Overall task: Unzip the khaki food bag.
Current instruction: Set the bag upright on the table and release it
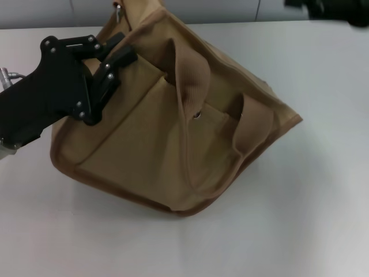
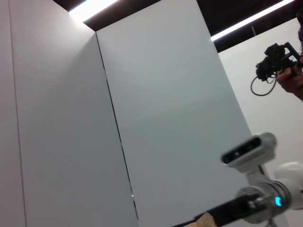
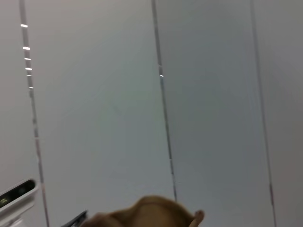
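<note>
On the white desk, around the middle of the head view, sits the khaki food bag — a soft tan tote slumped and tilted, its brown-trimmed edges running round the base and sides. One wide webbing handle flops over its front face, and a small silver snap shows within its loop on the pocket. A metal zipper pull hangs at the bag's upper corner, at the frame's top edge.

At that upper-left side the left gripper is clenched on the bag's fabric edge, its black fingers pinching the cloth just below the corner. Dark parts of the right gripper show only at the far right top — whether it is clenched or released cannot be told.
</note>
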You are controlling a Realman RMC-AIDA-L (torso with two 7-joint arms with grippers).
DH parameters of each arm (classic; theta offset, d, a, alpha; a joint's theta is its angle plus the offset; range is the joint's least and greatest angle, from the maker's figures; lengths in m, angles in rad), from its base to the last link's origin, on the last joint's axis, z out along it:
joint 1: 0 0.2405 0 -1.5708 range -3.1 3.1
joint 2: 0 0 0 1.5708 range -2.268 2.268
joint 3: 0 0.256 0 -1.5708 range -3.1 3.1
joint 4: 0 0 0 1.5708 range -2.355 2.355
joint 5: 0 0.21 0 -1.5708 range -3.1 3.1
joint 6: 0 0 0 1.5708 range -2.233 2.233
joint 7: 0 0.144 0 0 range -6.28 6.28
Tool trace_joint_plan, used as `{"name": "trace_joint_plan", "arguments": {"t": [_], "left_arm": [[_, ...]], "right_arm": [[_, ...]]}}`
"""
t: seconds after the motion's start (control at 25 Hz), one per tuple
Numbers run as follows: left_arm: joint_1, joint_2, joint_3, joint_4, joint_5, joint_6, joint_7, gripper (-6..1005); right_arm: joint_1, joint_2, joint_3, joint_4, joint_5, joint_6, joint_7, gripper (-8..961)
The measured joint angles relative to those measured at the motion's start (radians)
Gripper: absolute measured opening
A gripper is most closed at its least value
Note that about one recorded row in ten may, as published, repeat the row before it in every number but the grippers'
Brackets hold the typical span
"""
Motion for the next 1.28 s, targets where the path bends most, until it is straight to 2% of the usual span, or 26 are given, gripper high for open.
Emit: {"name": "trace_joint_plan", "arguments": {"t": [0.2,0.64,0.84,1.04,1.28], "left_arm": [[-0.009,0.001,0.003,0.006,0.000,0.000,-0.008,89],[-0.011,0.001,0.067,0.031,-0.002,-0.002,-0.010,89],[-0.013,0.000,0.068,0.031,-0.002,0.003,-0.011,89],[-0.011,0.000,0.069,0.031,-0.002,0.004,-0.007,89],[0.008,0.001,0.063,0.050,-0.019,0.019,-0.010,89]], "right_arm": [[0.059,-0.015,-0.054,-0.034,0.000,0.078,0.187,775],[0.135,-0.012,-0.197,-0.025,-0.114,0.167,0.444,774],[0.146,0.007,-0.315,-0.033,-0.165,0.181,0.446,774],[0.152,0.009,-0.420,-0.031,-0.206,0.257,0.452,774],[0.150,0.010,-0.436,-0.041,-0.305,0.268,0.498,774]]}}
